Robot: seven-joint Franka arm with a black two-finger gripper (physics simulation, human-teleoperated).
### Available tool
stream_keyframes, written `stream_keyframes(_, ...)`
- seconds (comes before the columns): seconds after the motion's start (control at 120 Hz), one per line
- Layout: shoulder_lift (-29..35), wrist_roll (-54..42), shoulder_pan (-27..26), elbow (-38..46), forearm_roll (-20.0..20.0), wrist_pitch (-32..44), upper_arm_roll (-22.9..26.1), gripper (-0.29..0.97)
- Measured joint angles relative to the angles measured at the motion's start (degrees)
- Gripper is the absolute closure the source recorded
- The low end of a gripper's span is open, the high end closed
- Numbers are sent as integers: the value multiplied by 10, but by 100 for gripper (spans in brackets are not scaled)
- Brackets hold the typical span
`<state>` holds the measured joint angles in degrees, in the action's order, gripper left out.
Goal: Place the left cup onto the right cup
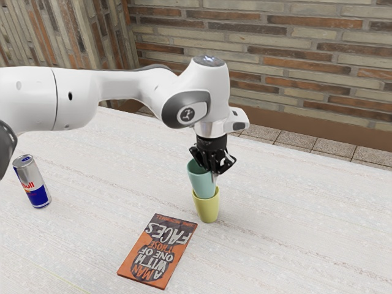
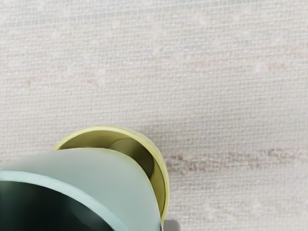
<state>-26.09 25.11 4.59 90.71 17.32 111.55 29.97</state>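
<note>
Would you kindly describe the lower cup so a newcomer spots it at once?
On the pale table, look beneath the arm's black pincer. Two cups nest there: yours is the yellow-green cup on the table, not the teal cup tilted inside it.

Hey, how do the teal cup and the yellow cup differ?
The teal cup is pale blue-green, the yellow cup yellow-green. The yellow cup stands on the table; the teal cup sits in its mouth, its rim held by the gripper. The teal cup leans slightly; the yellow cup is upright. Both are handleless.
</note>
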Motion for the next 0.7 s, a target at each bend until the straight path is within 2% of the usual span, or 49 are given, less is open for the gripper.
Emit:
stream_keyframes(0.033, 0, 1, 0, 0, 0, 0, 0, 78)
stream_keyframes(0.208, -1, 6, 6, 19, 3, 19, 0, 39)
stream_keyframes(0.325, 8, 8, 8, 18, 4, 24, -6, 23)
stream_keyframes(0.425, 37, 9, 9, 14, 3, 16, -10, 14)
stream_keyframes(0.542, 106, 9, 13, 12, -3, -21, -11, 8)
stream_keyframes(0.642, 154, 3, 13, 13, -24, -63, -32, 5)
stream_keyframes(0.7, 167, -10, 11, 13, -40, -84, -62, 4)
